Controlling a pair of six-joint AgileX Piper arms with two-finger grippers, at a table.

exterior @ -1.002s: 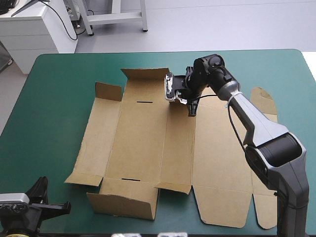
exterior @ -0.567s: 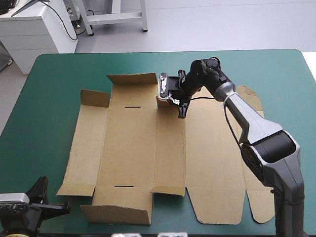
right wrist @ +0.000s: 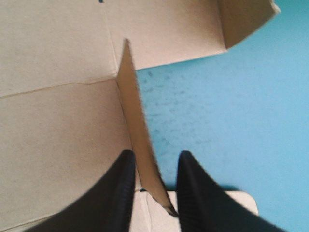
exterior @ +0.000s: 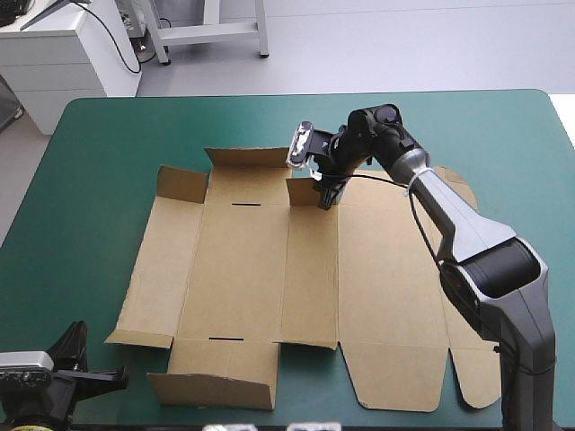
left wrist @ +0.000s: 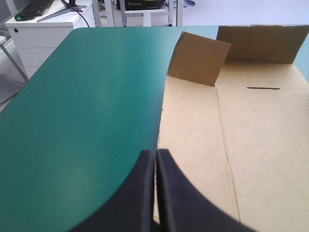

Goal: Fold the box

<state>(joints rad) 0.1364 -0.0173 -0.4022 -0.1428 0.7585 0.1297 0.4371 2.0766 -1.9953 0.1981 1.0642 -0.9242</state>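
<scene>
The brown box [exterior: 260,269] lies flat on the teal-green cover [exterior: 108,153]. The right wrist view shows the right gripper [right wrist: 155,153] closing on 1 raised far flap [right wrist: 133,111]. The left gripper [left wrist: 156,152], its fingers pressed together, sits off the box's near-left corner.

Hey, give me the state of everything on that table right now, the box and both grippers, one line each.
box: open sheet lying mostly flat, several edge flaps raised.
far flap: standing up, between the right gripper's fingers.
right gripper: closing on the box, at that far flap.
left gripper: shut, holding nothing.
</scene>
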